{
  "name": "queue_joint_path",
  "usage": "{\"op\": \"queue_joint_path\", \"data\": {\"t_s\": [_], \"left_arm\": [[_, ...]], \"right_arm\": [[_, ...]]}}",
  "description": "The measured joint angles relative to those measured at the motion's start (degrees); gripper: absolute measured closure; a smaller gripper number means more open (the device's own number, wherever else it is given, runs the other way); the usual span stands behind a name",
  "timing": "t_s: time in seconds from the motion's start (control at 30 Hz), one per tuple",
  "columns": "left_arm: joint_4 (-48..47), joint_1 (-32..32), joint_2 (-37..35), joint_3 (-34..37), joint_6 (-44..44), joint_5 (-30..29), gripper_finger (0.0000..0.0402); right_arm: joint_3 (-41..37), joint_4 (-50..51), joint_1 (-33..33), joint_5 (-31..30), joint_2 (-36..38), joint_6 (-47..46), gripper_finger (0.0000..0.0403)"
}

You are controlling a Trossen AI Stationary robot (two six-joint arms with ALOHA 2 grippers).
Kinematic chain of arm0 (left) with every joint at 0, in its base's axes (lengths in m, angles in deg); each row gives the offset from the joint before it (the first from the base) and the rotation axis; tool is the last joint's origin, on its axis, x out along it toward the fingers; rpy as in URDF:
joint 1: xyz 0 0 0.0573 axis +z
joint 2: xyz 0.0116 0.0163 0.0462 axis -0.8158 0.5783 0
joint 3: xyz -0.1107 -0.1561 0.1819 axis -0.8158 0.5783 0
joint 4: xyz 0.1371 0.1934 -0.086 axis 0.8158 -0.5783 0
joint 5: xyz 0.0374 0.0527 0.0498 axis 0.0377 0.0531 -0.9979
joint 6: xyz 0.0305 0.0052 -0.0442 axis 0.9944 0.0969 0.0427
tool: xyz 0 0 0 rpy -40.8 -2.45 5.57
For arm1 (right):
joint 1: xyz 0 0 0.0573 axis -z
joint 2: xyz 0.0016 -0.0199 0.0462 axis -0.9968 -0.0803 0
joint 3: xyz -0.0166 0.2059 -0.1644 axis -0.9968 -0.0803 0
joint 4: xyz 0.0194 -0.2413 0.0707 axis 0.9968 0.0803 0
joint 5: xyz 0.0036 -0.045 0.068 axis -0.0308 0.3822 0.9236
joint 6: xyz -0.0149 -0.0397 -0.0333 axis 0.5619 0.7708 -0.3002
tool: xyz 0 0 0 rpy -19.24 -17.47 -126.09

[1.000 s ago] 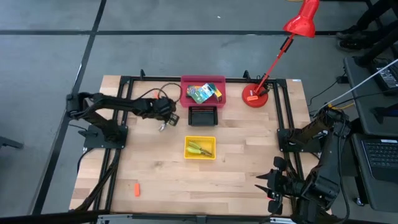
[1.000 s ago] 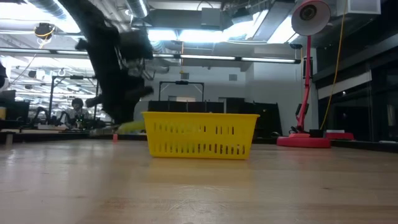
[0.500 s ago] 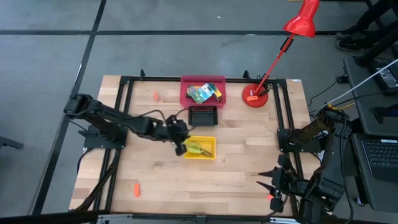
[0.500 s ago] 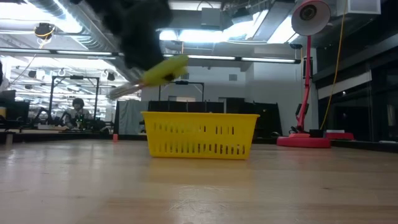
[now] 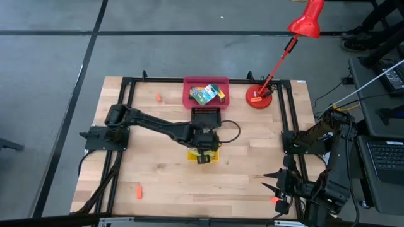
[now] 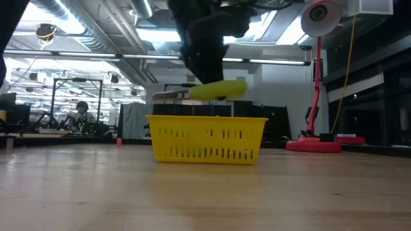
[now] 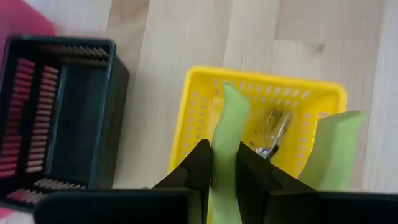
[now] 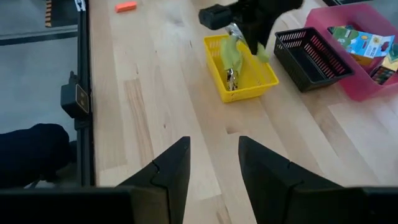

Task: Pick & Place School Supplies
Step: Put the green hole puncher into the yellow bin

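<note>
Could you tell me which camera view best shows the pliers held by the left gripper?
The left wrist view: the fingers clamp one yellow-green handle of the pliers above the yellow tray. The low view shows them side-on over the tray; the high view hides them; the right wrist view shows them far off.

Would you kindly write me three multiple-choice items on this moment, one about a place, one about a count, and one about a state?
1. Where is the left gripper?
A. over the yellow tray
B. over the red tray
C. beside the lamp

2. How many orange-red pieces lie on the bare table in the high view?
A. none
B. three
C. five

3. What do the left jaws hold?
A. nothing
B. a crayon box
C. yellow-handled pliers

Answers: 1 A, the high view shows the gripper above the yellow tray. 2 B, one piece lies near the far edge, another near the front, a third by the right gripper. 3 C, the low view shows the pliers clamped above the tray.
</note>
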Motion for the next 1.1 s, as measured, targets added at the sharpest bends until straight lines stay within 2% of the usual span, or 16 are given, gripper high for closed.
{"op": "queue_joint_path", "data": {"t_s": [0.13, 0.6, 0.97, 1.03, 1.1], "left_arm": [[-1.1, 1.4, 2.1, -2.4, 1.6, 2.8, 0.0363], [1.0, 2.6, 2.3, -2.5, 2.0, 2.8, 0.0363], [7.0, 2.5, 2.5, 3.4, 1.1, 3.2, 0.0362], [7.3, 2.6, 2.5, 3.5, 0.8, 2.8, 0.0338], [8.2, 2.6, 2.5, 3.5, 0.6, 2.0, 0.0298]], "right_arm": [[0.0, 0.1, -0.3, 0.0, 0.0, -0.5, 0.0264], [0.0, 0.1, -2.2, -1.0, 0.0, -3.3, 0.0264], [0.0, 0.2, -3.2, -3.1, 0.0, -3.9, 0.0264], [0.0, 0.2, -3.2, -3.1, 0.0, -3.9, 0.0263], [0.0, 0.2, -3.2, -3.0, 0.0, -3.9, 0.0263]]}}
